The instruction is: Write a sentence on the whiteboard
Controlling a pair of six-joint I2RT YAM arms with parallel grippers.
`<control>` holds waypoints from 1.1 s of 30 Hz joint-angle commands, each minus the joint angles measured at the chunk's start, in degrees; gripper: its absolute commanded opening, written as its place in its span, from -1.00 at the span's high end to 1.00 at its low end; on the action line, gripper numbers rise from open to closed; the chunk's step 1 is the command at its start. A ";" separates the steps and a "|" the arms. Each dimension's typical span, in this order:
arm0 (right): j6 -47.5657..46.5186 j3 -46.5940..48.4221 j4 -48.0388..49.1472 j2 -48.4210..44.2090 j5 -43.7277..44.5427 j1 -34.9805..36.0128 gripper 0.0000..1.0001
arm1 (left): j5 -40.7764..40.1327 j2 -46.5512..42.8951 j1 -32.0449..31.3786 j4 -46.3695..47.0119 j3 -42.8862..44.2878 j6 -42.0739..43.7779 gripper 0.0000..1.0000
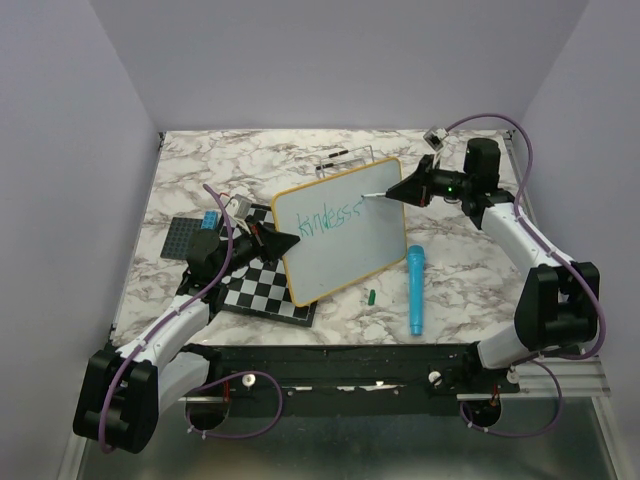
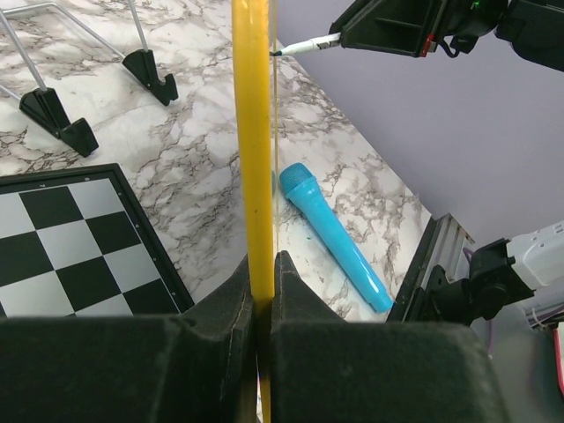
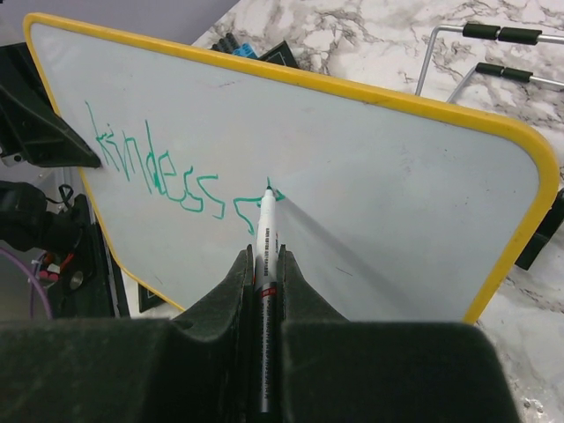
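The whiteboard (image 1: 340, 232) with its yellow frame stands tilted up at the table's middle. My left gripper (image 1: 284, 241) is shut on its left edge, seen as a yellow bar (image 2: 254, 176) in the left wrist view. My right gripper (image 1: 400, 190) is shut on a white marker (image 3: 265, 238) whose tip touches the whiteboard (image 3: 370, 185). The sentence (image 3: 154, 167) in green reads "kindness" plus the start of another letter at the tip. It also shows in the top view (image 1: 332, 217).
A checkered board (image 1: 262, 288) lies under the whiteboard's left side. A blue cylinder (image 1: 414, 290) and a small green cap (image 1: 370, 296) lie near the front. A dark baseplate with blue bricks (image 1: 192, 232) sits left. A wire stand (image 1: 345, 157) is behind.
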 commanded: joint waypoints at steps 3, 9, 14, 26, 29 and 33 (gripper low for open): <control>-2.97 1.01 -3.91 0.56 0.20 0.06 0.99 | 2.30 -0.80 -0.56 2.85 1.58 1.70 1.00; -4.20 0.13 -6.81 0.03 -0.50 -0.02 0.99 | 2.21 -0.89 -0.56 2.67 1.57 1.87 1.00; -8.15 -1.28 -9.97 -0.76 -0.50 -0.02 0.99 | 2.21 -0.98 -0.56 2.67 1.58 1.79 1.00; -8.87 1.35 -11.65 -2.08 2.14 -0.72 0.99 | 2.12 -1.42 -0.56 2.67 1.31 1.79 1.00; -7.99 2.76 -11.65 -3.30 1.35 -1.78 0.99 | 2.12 -1.33 -0.56 2.67 1.31 1.79 1.00; -6.93 2.51 -11.22 -5.50 -1.72 -2.39 0.99 | 2.21 -1.42 -0.56 2.67 1.40 1.70 1.00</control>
